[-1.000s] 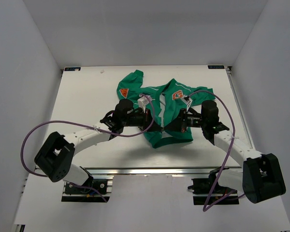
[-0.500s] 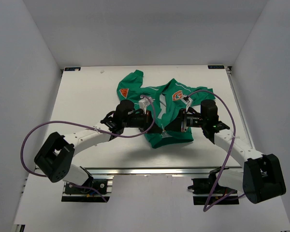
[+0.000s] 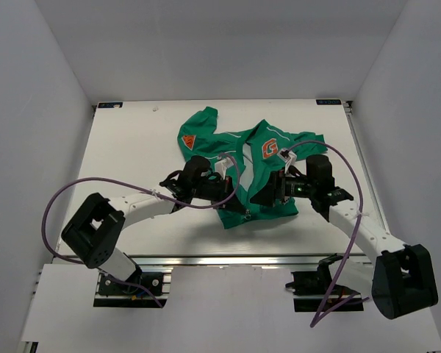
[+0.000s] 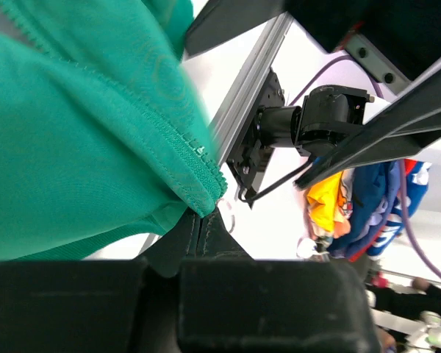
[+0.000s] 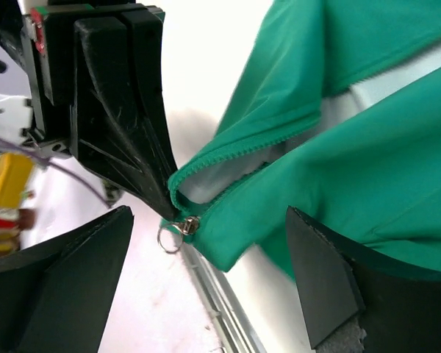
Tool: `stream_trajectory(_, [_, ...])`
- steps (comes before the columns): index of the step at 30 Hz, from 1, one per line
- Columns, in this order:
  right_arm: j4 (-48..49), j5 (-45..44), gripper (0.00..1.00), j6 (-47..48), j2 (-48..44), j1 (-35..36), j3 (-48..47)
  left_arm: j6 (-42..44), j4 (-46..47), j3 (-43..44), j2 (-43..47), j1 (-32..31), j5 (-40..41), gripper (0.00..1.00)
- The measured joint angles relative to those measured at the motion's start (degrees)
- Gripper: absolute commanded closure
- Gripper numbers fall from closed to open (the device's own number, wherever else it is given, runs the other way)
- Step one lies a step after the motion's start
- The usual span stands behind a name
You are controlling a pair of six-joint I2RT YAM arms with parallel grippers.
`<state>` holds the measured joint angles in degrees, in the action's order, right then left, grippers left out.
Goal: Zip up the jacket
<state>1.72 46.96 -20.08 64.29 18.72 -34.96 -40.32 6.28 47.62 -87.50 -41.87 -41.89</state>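
Note:
The green jacket lies on the white table, its orange "G" badge facing up. My left gripper is shut on the jacket's bottom hem corner, beside the zipper's lower end. In the left wrist view the two black fingertips meet on that green edge. My right gripper is open around the same corner, holding nothing. The metal zipper slider with its ring pull hangs free between the right gripper's fingers, just below the left gripper's fingers.
An aluminium rail runs along the table's near edge, in front of the lifted hem. Purple cables loop from both arms. White walls enclose the table on three sides. The right arm's base mount and a heap of coloured cloth lie beyond the edge.
My right gripper has opened and let go at the zipper's lower end. The left arm has shifted toward the near edge, still holding the hem, and the jacket front has spread flatter.

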Motion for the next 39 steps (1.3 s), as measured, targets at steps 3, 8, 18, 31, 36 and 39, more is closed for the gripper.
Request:
stream_trajectory(3, [-4.2,-3.9,0.11,2.5,-2.5,0.0,-0.3,-1.7,-0.6,0.3,-1.8,1.4,-1.8,1.0])
stream_trajectory(8, [-12.3,-15.4,0.11,8.5,-5.6,4.2,-3.5,-5.7,-0.5,0.8,-7.4,4.7,-6.5,1.0])
stream_trajectory(18, [-18.0,-39.4,0.11,22.7,-9.1,26.5,-7.6,-8.7,-4.8,5.6,-12.6,7.3,-11.7,1.0])
stream_trajectory(31, [-21.5,-55.5,0.2,28.2,0.2,41.1,-10.3,-8.9,-7.7,5.9,-13.4,7.3,-13.0,1.0])
stream_trajectory(36, [-20.8,-55.4,0.26,28.5,0.4,41.1,-10.3,-8.9,-7.8,5.9,-13.4,7.3,-13.0,1.0])
stream_trajectory(39, [-20.0,-55.4,0.3,28.6,1.0,41.1,-10.3,-8.9,-7.8,5.9,-13.4,7.3,-13.0,1.0])
